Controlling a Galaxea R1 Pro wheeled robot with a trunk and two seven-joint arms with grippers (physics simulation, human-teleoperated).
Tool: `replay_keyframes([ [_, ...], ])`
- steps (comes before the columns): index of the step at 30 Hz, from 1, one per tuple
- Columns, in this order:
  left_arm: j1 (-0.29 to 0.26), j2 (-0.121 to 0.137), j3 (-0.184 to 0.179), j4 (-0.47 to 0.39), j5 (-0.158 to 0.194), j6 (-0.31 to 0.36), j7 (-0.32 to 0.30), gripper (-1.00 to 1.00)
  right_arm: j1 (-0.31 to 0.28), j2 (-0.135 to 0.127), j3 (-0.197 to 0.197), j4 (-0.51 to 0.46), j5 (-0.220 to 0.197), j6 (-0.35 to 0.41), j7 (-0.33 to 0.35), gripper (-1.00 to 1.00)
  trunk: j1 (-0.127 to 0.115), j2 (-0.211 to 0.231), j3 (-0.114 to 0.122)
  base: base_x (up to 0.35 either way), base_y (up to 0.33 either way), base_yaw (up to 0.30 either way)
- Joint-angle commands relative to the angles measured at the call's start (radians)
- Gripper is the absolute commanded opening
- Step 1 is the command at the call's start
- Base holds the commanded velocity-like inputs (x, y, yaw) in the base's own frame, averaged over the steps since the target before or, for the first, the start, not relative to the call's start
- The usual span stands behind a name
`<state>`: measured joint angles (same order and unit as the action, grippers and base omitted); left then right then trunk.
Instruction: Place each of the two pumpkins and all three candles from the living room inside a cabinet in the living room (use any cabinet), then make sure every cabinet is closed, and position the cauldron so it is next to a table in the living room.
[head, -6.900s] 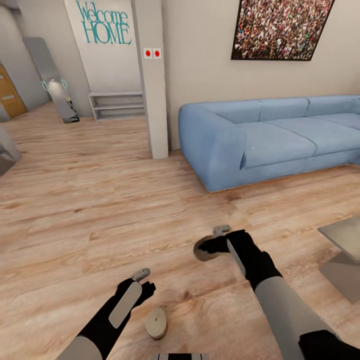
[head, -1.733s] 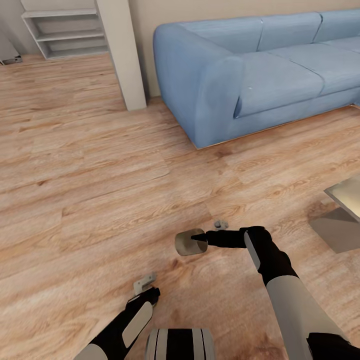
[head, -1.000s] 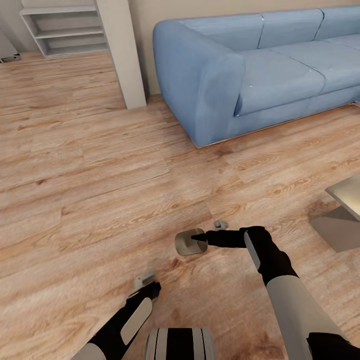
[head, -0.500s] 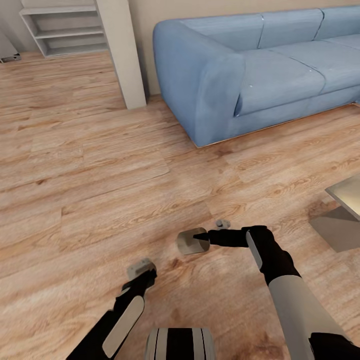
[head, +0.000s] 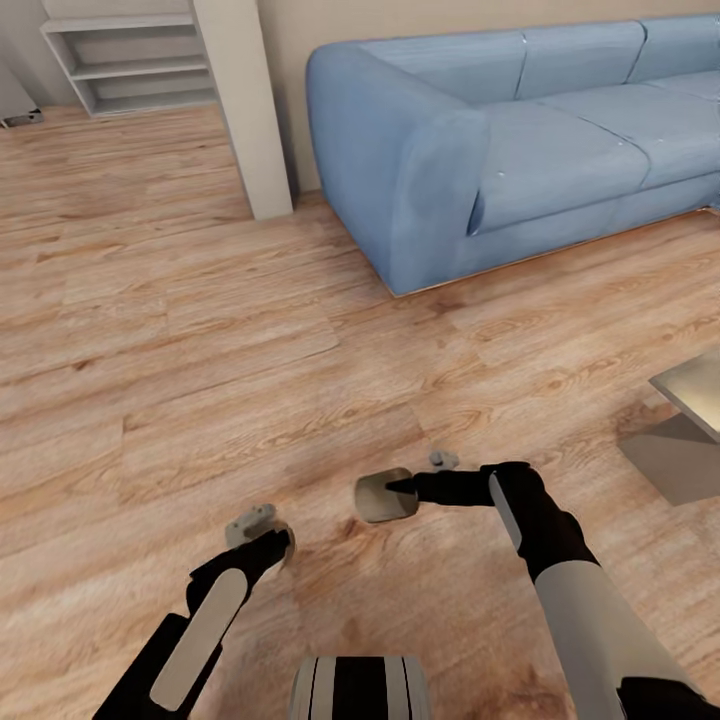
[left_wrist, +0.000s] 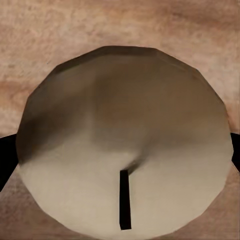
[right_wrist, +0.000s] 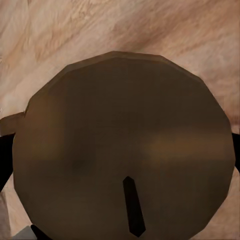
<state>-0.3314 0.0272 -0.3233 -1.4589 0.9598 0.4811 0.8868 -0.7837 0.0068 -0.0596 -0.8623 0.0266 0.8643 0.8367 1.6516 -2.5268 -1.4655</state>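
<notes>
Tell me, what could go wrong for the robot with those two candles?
1. The right hand pinches the right candle just by its sides, and the left hand seems to hold the left candle the same way. Either might slip and roll across the floor.
2. The table corner sits near the right arm, so a careless turn might bump it.

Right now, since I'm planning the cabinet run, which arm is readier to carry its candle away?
Right: the right gripper clamps the first candle. The left gripper flanks the second candle, but its grip is unclear.
</notes>
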Motion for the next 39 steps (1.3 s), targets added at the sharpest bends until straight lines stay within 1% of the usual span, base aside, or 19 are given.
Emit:
replay_keyframes([
  [1, 0.0, -0.002, 0.031, 0.002, 0.007, 0.002, 0.0, -1.0, 0.007, 0.002, 0.0, 0.0, 0.011, -0.024, -0.02, -1.0, 0.0, 0.0, 0.004, 0.0, 0.0, 0.0],
  [3, 0.0, -0.001, 0.05, 0.004, 0.021, 0.002, 0.001, -1.0, 0.008, 0.002, 0.0, 0.0, 0.019, -0.039, -0.062, -1.0, -0.001, 0.001, 0.012, 0.0, 0.0, 0.0],
  [4, 0.0, -0.001, 0.069, 0.005, 0.034, 0.002, 0.001, -1.0, 0.009, 0.002, 0.001, 0.002, 0.022, -0.042, -0.083, -1.0, -0.002, 0.001, 0.016, 0.0, 0.0, 0.0],
  [6, 0.0, -0.001, 0.096, 0.006, 0.058, 0.004, 0.001, -1.0, 0.01, 0.003, 0.005, 0.027, 0.026, -0.051, -0.112, -1.0, -0.003, 0.001, 0.023, 0.0, 0.0, 0.0],
  [8, 0.0, 0.0, 0.104, 0.005, 0.079, 0.005, 0.001, -1.0, 0.017, 0.003, 0.021, 0.065, 0.041, -0.087, -0.127, -1.0, -0.004, 0.002, 0.031, 0.0, 0.0, 0.0],
  [10, 0.0, 0.0, 0.11, 0.005, 0.098, 0.017, 0.001, -1.0, 0.022, -0.001, 0.047, 0.099, 0.084, -0.157, -0.134, -1.0, -0.004, 0.002, 0.039, 0.0, 0.0, 0.0],
  [11, 0.0, 0.0, 0.115, 0.005, 0.103, 0.035, 0.001, -1.0, 0.023, 0.0, 0.054, 0.11, 0.102, -0.183, -0.135, -1.0, -0.005, 0.003, 0.043, 0.0, 0.0, 0.075],
  [13, 0.0, 0.0, 0.127, 0.005, 0.108, 0.05, 0.001, -1.0, 0.024, 0.003, 0.059, 0.121, 0.114, -0.203, -0.138, -1.0, -0.006, 0.003, 0.05, 0.0, 0.0, 0.185],
  [14, 0.0, 0.0, 0.132, 0.005, 0.117, 0.056, 0.001, -1.0, 0.024, 0.003, 0.06, 0.125, 0.116, -0.209, -0.137, -1.0, -0.006, 0.003, 0.054, 0.0, 0.0, 0.264],
  [17, 0.0, 0.001, 0.135, 0.006, 0.129, 0.058, 0.001, -1.0, 0.024, 0.003, 0.061, 0.127, 0.115, -0.212, -0.138, -1.0, -0.008, 0.004, 0.066, 0.0, 0.0, 0.278],
  [21, 0.0, 0.002, 0.152, 0.009, 0.134, 0.059, 0.001, -1.0, 0.026, 0.004, 0.061, 0.132, 0.116, -0.214, -0.139, -1.0, -0.009, 0.005, 0.081, 0.0, 0.0, 0.286],
  [23, 0.0, 0.001, 0.155, 0.01, 0.134, 0.059, 0.001, -1.0, 0.028, 0.004, 0.062, 0.156, 0.121, -0.216, -0.142, -1.0, -0.01, 0.005, 0.089, 0.0, 0.0, 0.287],
  [39, 0.0, 0.002, 0.157, 0.012, 0.133, 0.059, 0.001, -1.0, 0.027, 0.002, 0.061, 0.166, 0.119, -0.216, -0.145, -1.0, -0.017, 0.009, 0.151, 0.0, 0.0, 0.287],
])
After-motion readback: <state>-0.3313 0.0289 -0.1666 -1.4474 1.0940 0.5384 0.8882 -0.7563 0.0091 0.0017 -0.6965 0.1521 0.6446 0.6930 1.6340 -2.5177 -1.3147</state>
